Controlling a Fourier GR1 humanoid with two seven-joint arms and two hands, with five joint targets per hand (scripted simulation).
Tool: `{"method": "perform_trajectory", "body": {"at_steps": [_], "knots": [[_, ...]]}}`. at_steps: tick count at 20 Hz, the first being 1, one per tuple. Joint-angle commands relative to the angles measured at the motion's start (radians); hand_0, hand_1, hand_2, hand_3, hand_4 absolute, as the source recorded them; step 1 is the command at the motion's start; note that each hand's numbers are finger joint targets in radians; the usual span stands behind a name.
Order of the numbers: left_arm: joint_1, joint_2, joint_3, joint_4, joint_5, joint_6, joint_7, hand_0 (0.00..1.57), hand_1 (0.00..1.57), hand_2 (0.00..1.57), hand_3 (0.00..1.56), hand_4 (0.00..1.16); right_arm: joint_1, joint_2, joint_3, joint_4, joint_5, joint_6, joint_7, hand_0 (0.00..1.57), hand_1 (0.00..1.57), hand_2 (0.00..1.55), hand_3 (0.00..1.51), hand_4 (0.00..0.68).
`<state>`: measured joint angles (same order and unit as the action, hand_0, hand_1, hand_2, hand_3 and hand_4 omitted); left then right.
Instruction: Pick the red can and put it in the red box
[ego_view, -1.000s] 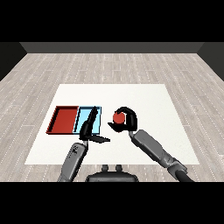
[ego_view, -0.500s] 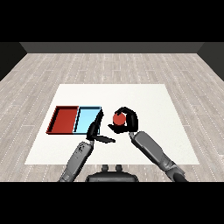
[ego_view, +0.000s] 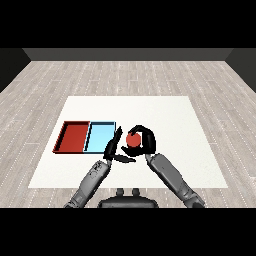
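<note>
1. The red can (ego_view: 133, 140) is enclosed by the right robot hand (ego_view: 145, 141), whose fingers are curled round it from above and from the right side.
2. The can is seen just to the right of the light blue tray (ego_view: 100, 137), with the red tray (ego_view: 73, 136) further to the left on the white desk (ego_view: 165, 115).
3. Only a small round red part of the can is shown, so its long axis and direction cannot be told.
4. The left robot hand (ego_view: 113, 149) is held open with straight fingers, just left of the can, at the right edge of the light blue tray.
</note>
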<state>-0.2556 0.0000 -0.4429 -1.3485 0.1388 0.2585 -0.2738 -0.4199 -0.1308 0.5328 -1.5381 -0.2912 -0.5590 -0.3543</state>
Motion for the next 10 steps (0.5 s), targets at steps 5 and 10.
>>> {"method": "perform_trajectory", "body": {"at_steps": [5,10], "knots": [[-0.034,0.000,0.016,0.002,0.042,-0.030,0.021,0.00,0.00,0.00,0.00,0.00,0.030,0.091,-0.077,0.067,0.049,0.128,-0.046,1.44,1.44,1.43,1.39,0.661],[-0.014,0.005,0.008,-0.008,0.029,-0.048,0.019,0.00,0.00,0.00,0.00,0.00,0.043,0.129,-0.068,-0.002,0.066,0.103,0.007,1.50,1.50,1.44,1.40,0.640]]}}
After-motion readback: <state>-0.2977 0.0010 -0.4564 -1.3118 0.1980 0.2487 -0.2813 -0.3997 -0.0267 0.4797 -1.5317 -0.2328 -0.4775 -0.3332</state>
